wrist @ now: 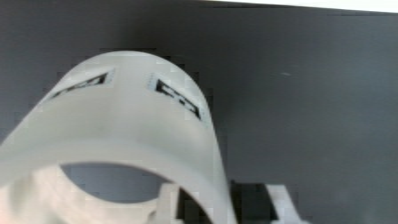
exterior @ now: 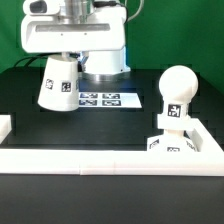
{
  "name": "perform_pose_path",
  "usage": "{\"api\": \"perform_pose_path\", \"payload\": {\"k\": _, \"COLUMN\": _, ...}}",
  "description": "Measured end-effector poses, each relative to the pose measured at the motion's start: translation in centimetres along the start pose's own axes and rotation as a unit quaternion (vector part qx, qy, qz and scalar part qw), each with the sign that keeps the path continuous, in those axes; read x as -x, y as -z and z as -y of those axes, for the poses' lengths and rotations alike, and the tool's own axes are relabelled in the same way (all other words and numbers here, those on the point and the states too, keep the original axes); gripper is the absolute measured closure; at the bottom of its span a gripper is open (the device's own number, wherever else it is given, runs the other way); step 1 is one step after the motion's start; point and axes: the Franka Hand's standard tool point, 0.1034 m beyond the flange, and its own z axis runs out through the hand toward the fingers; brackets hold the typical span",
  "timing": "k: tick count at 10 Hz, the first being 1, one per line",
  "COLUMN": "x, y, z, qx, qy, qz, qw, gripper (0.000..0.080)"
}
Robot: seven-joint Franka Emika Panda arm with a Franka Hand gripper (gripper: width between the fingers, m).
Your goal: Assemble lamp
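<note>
The white tapered shade [exterior: 57, 85] with two tags is at the exterior view's left, slightly tilted, beside the marker board. My gripper [exterior: 63, 52] comes down on its top and is shut on its wall. I cannot tell whether its lower rim touches the table. In the wrist view the shade [wrist: 143, 120] fills the left half of the picture, and my gripper [wrist: 222, 200] pinches its rim, one finger inside and one outside. The ball bulb [exterior: 178, 88] stands upright on the blocky tagged base [exterior: 170, 137] at the exterior view's right, apart from the shade.
The marker board [exterior: 100, 99] lies flat on the black table behind the middle. A white raised border [exterior: 100, 158] runs along the front and up both sides. The robot's white base [exterior: 100, 50] stands at the back.
</note>
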Motion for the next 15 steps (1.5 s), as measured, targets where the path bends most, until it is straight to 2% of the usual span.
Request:
{"api": "perform_pose_path", "payload": {"k": 3, "x": -2.2, "y": 3.0, "z": 3.9, "qx": -0.011, "qy": -0.020, "qz": 0.008, "qw": 1.000, "gripper": 0.0755}}
{"api": "perform_pose_path", "payload": {"k": 5, "x": -4.0, "y": 4.5, "z": 6.1, "qx": -0.010, "qy": -0.017, "qz": -0.001, "qw": 1.000, "gripper": 0.0755}}
{"api": "perform_pose_path", "payload": {"k": 6, "x": -4.6, "y": 4.9, "z": 6.9, "qx": -0.014, "qy": -0.014, "qz": -0.006, "qw": 1.000, "gripper": 0.0755}}
{"api": "perform_pose_path", "payload": {"k": 7, "x": -4.9, "y": 5.2, "z": 7.6, "qx": -0.012, "qy": -0.016, "qz": -0.006, "qw": 1.000, "gripper": 0.0755}}
{"api": "perform_pose_path", "payload": {"k": 8, "x": -4.9, "y": 5.2, "z": 7.7, "qx": -0.008, "qy": -0.012, "qz": -0.005, "qw": 1.000, "gripper": 0.0755}}
{"api": "perform_pose_path", "payload": {"k": 13, "x": -4.9, "y": 5.0, "z": 7.6, "qx": -0.008, "qy": -0.013, "qz": -0.004, "qw": 1.000, "gripper": 0.0755}}
{"api": "perform_pose_path", "payload": {"k": 14, "x": -4.9, "y": 5.3, "z": 8.0, "qx": -0.008, "qy": -0.019, "qz": 0.000, "qw": 1.000, "gripper": 0.0755}}
{"api": "perform_pose_path", "payload": {"k": 15, "x": -5.3, "y": 6.2, "z": 9.3, "qx": -0.010, "qy": -0.017, "qz": 0.005, "qw": 1.000, "gripper": 0.0755}}
